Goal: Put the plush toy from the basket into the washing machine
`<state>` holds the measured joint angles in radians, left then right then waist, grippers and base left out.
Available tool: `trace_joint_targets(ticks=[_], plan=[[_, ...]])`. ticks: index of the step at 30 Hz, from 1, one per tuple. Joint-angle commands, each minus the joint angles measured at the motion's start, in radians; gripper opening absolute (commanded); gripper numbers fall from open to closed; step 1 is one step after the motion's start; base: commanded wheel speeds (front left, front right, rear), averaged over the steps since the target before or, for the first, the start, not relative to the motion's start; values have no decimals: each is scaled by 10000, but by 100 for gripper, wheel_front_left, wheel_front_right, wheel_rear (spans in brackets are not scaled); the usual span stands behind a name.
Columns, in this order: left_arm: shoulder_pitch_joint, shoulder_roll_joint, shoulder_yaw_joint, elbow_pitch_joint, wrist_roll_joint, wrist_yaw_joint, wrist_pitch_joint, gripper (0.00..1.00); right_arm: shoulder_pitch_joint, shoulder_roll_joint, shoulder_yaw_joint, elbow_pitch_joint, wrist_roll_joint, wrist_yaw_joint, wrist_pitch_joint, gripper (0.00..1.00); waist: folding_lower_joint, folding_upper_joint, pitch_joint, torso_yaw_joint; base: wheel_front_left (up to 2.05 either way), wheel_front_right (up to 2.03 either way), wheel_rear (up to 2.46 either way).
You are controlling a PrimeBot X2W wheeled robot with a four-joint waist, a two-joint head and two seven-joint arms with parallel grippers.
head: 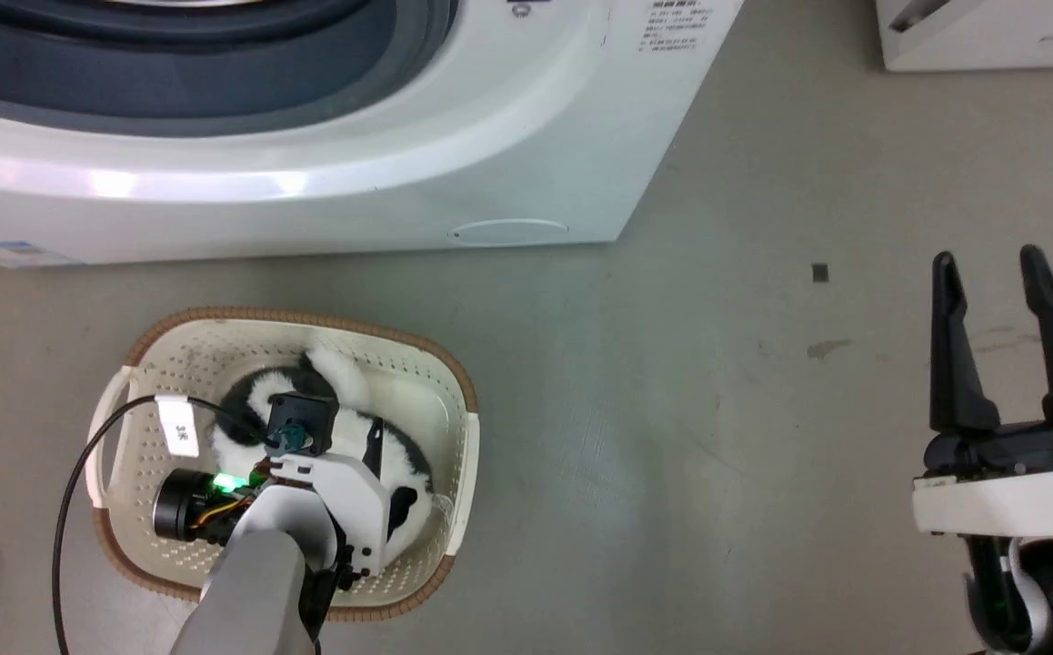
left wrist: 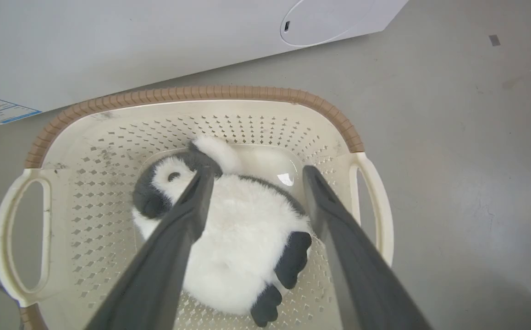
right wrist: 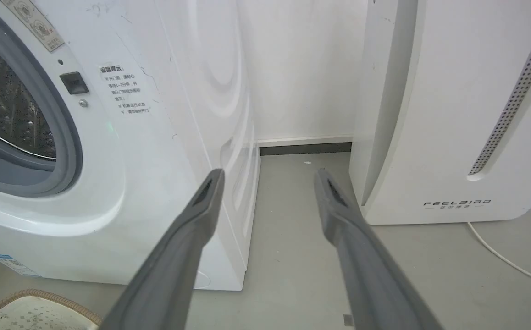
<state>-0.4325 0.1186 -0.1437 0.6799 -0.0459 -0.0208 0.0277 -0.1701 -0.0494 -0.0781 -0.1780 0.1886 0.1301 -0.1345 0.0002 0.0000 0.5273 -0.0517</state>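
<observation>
The black-and-white panda plush toy point(left wrist: 242, 233) lies on the bottom of the cream basket point(left wrist: 86, 151), which stands on the floor in front of the washing machine point(head: 490, 155). My left gripper point(left wrist: 258, 172) reaches down into the basket, open, one finger on each side of the toy's white body. In the head view the left wrist covers part of the plush toy point(head: 345, 373) inside the basket point(head: 454, 382). My right gripper point(head: 990, 264) hovers open and holds nothing at the right, above bare floor. The washing machine's grey-ringed port point(right wrist: 41, 137) shows its steel drum.
A white slanted FEELBIRD appliance point(right wrist: 453, 114) stands to the right of the washing machine, with a narrow gap of floor between them. A white cable point(right wrist: 504, 256) runs over the floor by it. A black cable point(head: 67, 509) loops from my left wrist.
</observation>
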Motion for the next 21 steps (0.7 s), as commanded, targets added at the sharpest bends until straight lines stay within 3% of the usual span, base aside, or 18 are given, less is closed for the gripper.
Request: trace_joint_targets(ticks=[1, 21], plan=[[-342, 75, -77, 280, -18, -5, 61, 100, -242, -5, -76, -162, 94, 3, -94, 100, -2, 0, 329, 9, 0, 0, 0], [-2033, 418, -752, 2234, -240, -246, 740, 100, -858, -6, -452, -1026, 267, 4, -489, 100, -2, 0, 2347, 210, 0, 0, 0]])
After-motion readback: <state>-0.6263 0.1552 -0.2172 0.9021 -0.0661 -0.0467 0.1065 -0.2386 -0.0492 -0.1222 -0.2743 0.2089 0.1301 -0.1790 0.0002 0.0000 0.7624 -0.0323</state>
